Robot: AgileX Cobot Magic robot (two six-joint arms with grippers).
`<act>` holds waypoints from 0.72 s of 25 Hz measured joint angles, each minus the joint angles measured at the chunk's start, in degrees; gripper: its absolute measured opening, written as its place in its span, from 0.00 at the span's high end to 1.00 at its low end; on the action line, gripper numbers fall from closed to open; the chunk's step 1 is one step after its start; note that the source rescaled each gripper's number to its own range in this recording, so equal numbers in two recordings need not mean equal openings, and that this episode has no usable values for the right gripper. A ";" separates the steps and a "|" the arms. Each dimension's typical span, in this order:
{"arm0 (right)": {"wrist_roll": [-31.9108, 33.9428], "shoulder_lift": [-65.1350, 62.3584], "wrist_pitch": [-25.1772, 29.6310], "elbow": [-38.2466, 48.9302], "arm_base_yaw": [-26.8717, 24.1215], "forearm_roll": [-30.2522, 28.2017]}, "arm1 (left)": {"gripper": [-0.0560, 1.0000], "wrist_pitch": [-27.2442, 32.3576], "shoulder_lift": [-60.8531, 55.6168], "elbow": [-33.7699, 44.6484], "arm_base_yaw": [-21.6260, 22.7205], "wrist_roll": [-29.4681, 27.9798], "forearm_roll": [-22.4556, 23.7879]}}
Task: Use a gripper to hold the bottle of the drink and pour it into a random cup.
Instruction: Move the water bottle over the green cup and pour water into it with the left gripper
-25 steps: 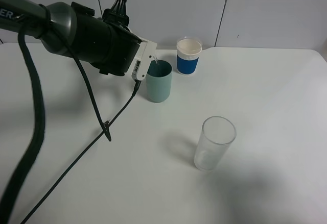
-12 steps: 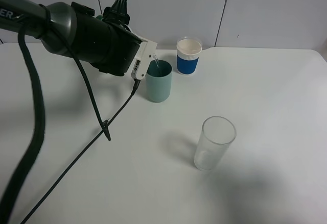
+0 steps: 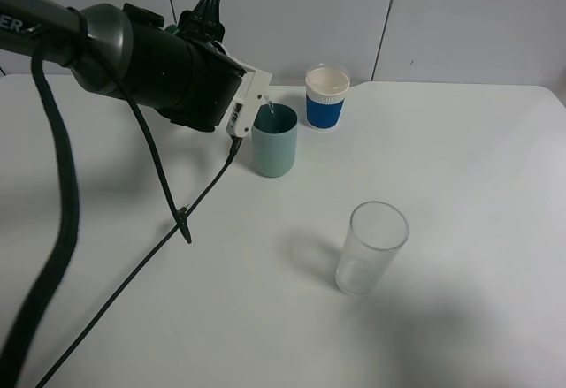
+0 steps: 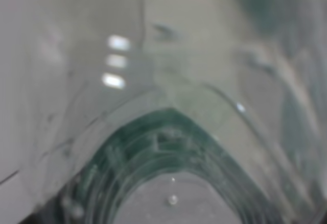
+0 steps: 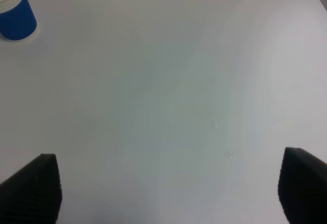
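- Left gripper [image 3: 251, 98]: black fingers at the end of a bulky black body, reaching in from the left of the high view. The fingers are clamped together on the bottle [image 4: 168, 147].
- Bottle: held tilted, with its mouth end pointing down over the open top of the teal cup [image 3: 275, 141]. In the high view a thin clear stream of liquid shows past the white camera housing. In the left wrist view its clear plastic wall fills the picture, with dark green showing through it. Liquid is running out.
- Teal cup: upright on the white tabletop [image 3: 460, 167], just beside the white camera housing and under the bottle's tip.
- White-and-blue cup [image 3: 326, 97]: upright, near the teal cup, towards the back wall.
- Clear glass [image 3: 371, 247]: upright, well apart from both cups, nearer the camera.
- Black cable [image 3: 181, 220]: trails from the left gripper across the tabletop.
- Right gripper [image 5: 168, 188]: seen only in its own wrist view, its dark fingers [image 5: 36, 183] spread wide apart above bare tabletop, holding nothing.
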 joint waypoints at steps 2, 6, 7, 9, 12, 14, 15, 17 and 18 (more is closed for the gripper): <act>0.00 0.00 0.00 0.00 0.00 0.00 | 0.95 0.00 0.00 0.00 0.00 0.02 0.00; 0.00 0.00 0.00 0.00 0.00 0.00 | 0.95 -0.05 0.00 0.00 0.00 0.02 0.15; 0.00 0.00 0.00 0.00 0.00 0.00 | 0.95 -0.11 0.00 0.00 0.00 0.02 0.15; 0.00 0.00 0.00 0.00 0.00 0.00 | 0.95 -0.15 0.00 0.00 0.00 0.02 0.17; 0.00 0.00 0.00 0.00 0.00 0.00 | 0.95 -0.24 0.00 0.00 0.00 0.02 0.22; 0.00 0.00 0.00 0.00 0.00 0.00 | 0.95 -0.40 0.00 0.00 0.00 0.02 0.39; 0.00 0.00 0.00 0.00 0.00 0.00 | 0.95 -0.44 0.00 0.00 0.00 0.02 0.39; 0.00 0.00 0.00 0.00 0.00 0.00 | 0.95 -0.44 0.00 0.00 0.00 0.02 0.43; 0.00 0.00 0.00 0.00 0.00 0.00 | 0.95 -0.44 0.00 0.00 0.00 0.02 0.43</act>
